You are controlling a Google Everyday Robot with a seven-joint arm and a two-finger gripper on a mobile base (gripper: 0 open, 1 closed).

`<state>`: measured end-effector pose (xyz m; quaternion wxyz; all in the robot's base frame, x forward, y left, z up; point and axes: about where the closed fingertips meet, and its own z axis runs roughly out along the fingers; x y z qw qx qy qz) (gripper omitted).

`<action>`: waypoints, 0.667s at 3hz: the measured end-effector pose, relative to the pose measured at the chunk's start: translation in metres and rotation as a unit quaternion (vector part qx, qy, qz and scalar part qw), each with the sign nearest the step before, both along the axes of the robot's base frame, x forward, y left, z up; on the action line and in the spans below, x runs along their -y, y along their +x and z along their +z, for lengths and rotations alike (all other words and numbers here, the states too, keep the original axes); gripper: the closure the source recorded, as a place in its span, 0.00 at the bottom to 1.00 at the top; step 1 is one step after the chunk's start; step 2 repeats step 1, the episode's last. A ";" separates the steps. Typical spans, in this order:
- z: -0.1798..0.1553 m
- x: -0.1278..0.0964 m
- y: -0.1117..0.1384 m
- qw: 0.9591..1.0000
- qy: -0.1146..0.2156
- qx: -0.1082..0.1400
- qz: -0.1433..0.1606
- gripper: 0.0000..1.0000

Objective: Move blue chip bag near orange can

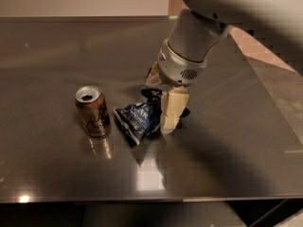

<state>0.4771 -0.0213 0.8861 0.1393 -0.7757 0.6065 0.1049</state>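
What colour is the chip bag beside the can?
The chip bag is navy blue with white lettering (camera view); the gripper is open over its end.

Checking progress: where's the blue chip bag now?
Camera view: the blue chip bag lies on the table just right of the orange can, its right end under the open tool.

Dim, warm overhead light. Bright glare patch on the worktop point(57, 46) toward its front edge; small glint front-left. Claw point(164, 119), open over the blue chip bag point(137, 118) mid-worktop, casts a soft broad shadow rightward. Orange can point(93, 111) top gleams.
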 end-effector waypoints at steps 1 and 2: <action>0.000 0.000 0.000 1.000 0.000 0.000 0.000 0.00; 0.000 0.000 0.000 1.000 0.000 0.000 0.000 0.00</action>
